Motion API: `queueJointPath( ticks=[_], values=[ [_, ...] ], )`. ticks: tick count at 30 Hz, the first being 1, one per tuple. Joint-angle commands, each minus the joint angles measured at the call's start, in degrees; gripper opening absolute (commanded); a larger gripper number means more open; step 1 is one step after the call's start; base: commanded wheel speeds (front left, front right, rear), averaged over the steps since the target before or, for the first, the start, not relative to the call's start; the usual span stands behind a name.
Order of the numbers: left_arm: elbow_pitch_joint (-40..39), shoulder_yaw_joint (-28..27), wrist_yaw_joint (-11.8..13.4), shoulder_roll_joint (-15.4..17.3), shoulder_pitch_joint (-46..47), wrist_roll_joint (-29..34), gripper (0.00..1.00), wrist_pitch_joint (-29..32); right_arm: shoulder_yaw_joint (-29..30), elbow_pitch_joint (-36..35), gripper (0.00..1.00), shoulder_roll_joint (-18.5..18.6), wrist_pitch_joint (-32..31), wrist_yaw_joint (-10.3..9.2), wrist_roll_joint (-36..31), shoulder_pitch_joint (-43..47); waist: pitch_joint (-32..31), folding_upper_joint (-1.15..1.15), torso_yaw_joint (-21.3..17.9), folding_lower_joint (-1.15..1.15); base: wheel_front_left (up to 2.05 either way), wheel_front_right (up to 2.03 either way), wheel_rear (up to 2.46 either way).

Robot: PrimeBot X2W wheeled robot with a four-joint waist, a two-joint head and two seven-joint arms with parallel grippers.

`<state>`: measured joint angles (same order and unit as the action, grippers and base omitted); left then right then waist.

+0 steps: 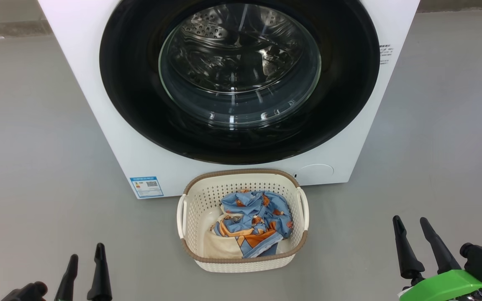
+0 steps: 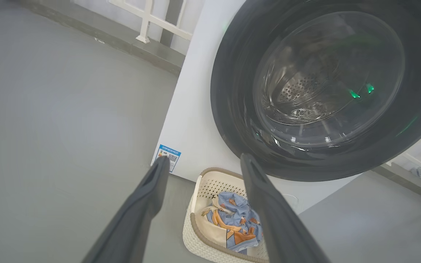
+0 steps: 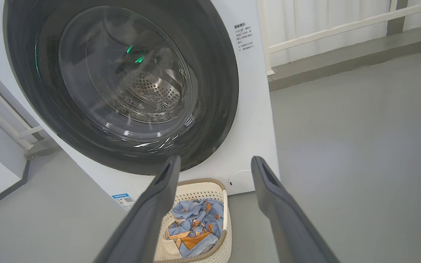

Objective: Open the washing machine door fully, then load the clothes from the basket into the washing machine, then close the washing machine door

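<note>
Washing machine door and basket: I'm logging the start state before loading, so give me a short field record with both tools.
washing machine door: shut on the washing machine
basket: on the floor just before the machine, under the door
clothes: in the basket, blue-orange piece over cream
left tool: open, empty
right tool: open, empty

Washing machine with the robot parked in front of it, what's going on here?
A laundry load is being set up, but nothing has been touched yet. The washing machine has its door shut. The basket sits on the floor right in front of it, with the clothes inside. The robot's left gripper and right gripper are both open and empty, held low on either side of the basket and clear of it.
</note>
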<state>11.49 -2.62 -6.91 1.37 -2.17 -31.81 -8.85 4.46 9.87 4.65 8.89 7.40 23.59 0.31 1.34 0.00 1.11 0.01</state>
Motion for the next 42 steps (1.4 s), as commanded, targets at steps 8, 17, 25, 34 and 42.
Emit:
queueJointPath(
  ticks=[8,17,25,34,42],
  values=[
    [-3.06,-1.22,-0.41,1.15,-0.09,8.48,1.00,-2.17,-0.56,-2.88,1.00,0.54,2.15,0.07,-7.49,0.45,0.05,0.00,0.07,0.00,0.00,0.00,0.00],
    [-3.91,-1.32,-0.48,1.27,-0.53,14.19,1.00,-3.51,-0.73,-3.90,1.00,0.55,3.48,0.08,-13.35,0.65,0.30,0.00,0.20,0.00,0.00,0.00,0.00],
    [-4.83,-1.48,-0.53,1.39,-0.64,19.47,1.00,-4.86,-1.00,-4.76,1.00,0.91,4.83,0.08,-19.35,0.50,0.50,0.00,0.47,0.00,0.00,0.00,0.00],
    [-5.82,-1.61,-0.57,1.51,-1.04,24.76,1.00,-6.15,-0.86,-5.64,1.00,0.98,6.11,0.09,-25.02,0.81,0.43,0.00,0.65,0.00,0.00,0.00,0.00],
    [-5.64,-1.81,-0.57,1.51,-1.28,24.64,1.00,-6.15,0.13,-4.70,1.00,0.70,6.11,0.09,-24.47,1.31,-0.01,0.00,0.68,0.00,0.00,0.00,0.00]
  ],
)
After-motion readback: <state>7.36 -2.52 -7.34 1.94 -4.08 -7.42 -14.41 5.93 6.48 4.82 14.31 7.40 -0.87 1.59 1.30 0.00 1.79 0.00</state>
